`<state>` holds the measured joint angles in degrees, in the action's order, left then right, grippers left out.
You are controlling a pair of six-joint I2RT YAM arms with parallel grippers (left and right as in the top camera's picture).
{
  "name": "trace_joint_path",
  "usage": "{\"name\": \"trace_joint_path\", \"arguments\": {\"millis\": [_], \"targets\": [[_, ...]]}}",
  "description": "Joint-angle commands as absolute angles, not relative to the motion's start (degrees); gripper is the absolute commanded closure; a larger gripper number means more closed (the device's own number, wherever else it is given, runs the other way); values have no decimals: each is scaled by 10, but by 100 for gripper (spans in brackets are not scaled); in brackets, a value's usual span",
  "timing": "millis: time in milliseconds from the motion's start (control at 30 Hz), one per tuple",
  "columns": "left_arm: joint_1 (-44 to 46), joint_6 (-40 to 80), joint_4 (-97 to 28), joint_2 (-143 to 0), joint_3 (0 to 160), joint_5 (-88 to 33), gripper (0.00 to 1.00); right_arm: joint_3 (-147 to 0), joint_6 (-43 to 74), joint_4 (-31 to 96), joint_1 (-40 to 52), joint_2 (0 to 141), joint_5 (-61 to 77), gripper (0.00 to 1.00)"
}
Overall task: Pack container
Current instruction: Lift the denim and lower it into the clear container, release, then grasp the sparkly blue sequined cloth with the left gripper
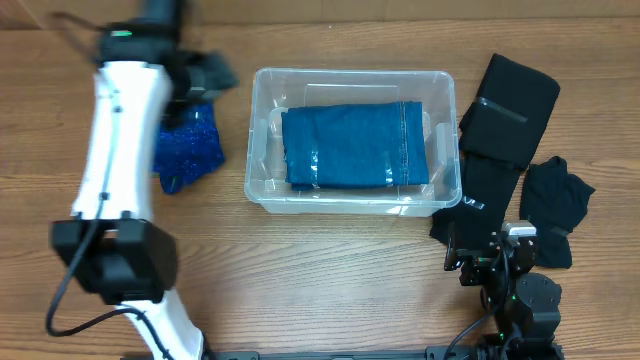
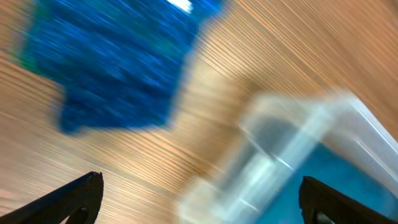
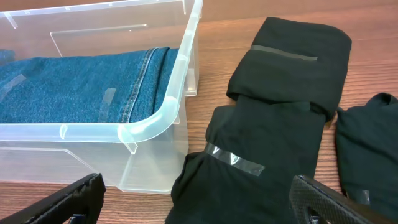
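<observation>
One pair of folded jeans point(image 1: 355, 147) lies flat in the container point(image 1: 262, 140) (room to stack, I guess), left gripper point(image 2: 202, 186) and right gripper point(image 3: 198, 186) both spread wide, empty.

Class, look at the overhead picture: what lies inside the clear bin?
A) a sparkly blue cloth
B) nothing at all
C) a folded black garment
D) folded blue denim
D: the folded denim lies inside the bin, while the black garments and the sparkly blue cloth lie outside it on the table.
</observation>
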<state>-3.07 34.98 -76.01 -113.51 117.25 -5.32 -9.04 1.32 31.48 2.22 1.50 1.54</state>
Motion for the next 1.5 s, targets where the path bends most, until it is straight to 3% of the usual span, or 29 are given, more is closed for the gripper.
{"name": "trace_joint_path", "arguments": {"millis": [0, 267, 600, 700, 733, 867, 900, 1067, 1233, 1367, 1467], "targets": [[-137, 185, -757, -1156, 1182, -61, 0, -85, 15, 316, 18, 9, 18, 0], [-257, -11, -696, -1323, 1182, -209, 0, -85, 15, 316, 18, 9, 18, 0], [-240, -43, -595, -1406, 1182, -270, 1, -85, 15, 316, 18, 9, 18, 0], [-224, -43, -592, -1412, 1182, -270, 15, -85, 15, 316, 18, 9, 18, 0], [-219, -43, -597, -1413, 1182, -270, 25, -85, 15, 316, 18, 9, 18, 0], [-210, -39, -628, -1408, 1183, -269, 91, -85, 15, 316, 18, 9, 18, 0], [-211, -34, -642, -1404, 1186, -268, 96, -85, 15, 316, 18, 9, 18, 0], [-225, -32, -763, -1340, 1250, -278, 96, -85, 15, 316, 18, 9, 18, 0], [-212, -64, -869, -1206, 1296, -390, 96, -85, 15, 316, 18, 9, 18, 0], [-138, -55, -905, -1085, 1296, -405, 96, -85, 15, 316, 18, 9, 18, 0], [-47, 48, -867, -1048, 1296, -396, 96, -85, 15, 316, 18, 9, 18, 0]]}}
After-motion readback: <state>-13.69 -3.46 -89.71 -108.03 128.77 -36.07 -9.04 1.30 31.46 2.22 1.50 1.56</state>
